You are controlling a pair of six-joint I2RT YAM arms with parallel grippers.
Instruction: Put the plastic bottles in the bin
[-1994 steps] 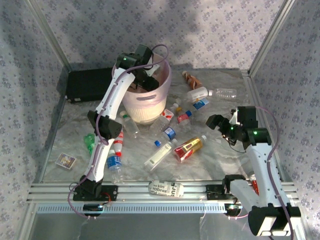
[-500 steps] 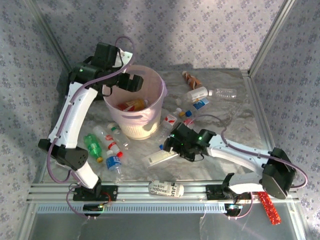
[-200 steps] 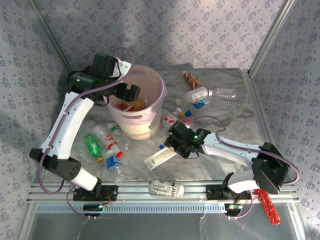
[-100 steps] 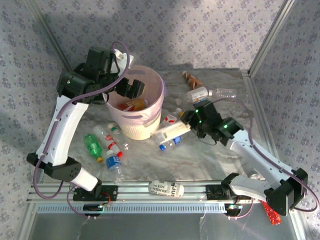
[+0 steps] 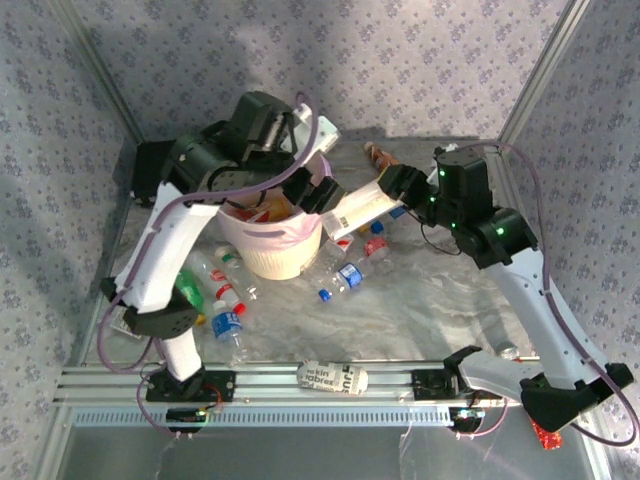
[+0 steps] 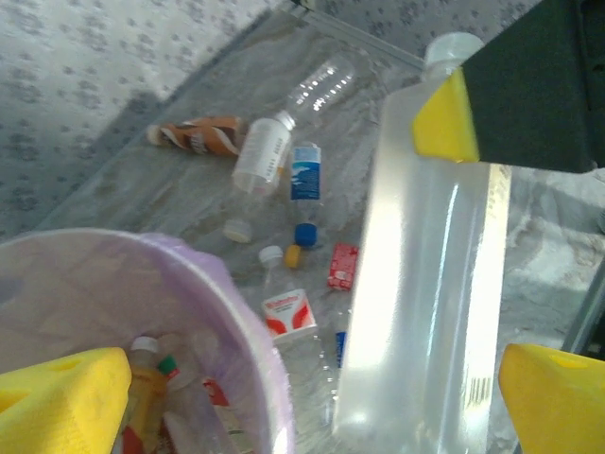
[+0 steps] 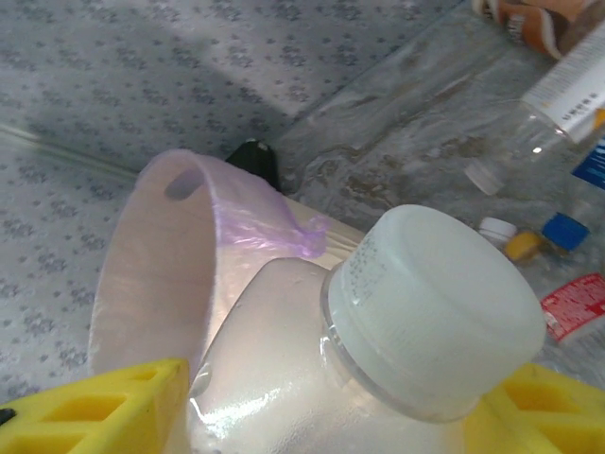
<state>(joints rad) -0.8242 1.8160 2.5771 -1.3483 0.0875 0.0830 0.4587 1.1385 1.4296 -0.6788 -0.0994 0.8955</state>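
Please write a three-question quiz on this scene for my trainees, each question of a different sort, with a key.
1. True or false: the left gripper is clamped on a bottle.
2. What does the right gripper hold? A) a green bottle B) a clear white-capped bottle C) a black case
3. Is that bottle inside the pink bin yet?
Key: 1 false, its jaws stand open over the bin. 2 B. 3 No, it hangs in the air beside the rim.
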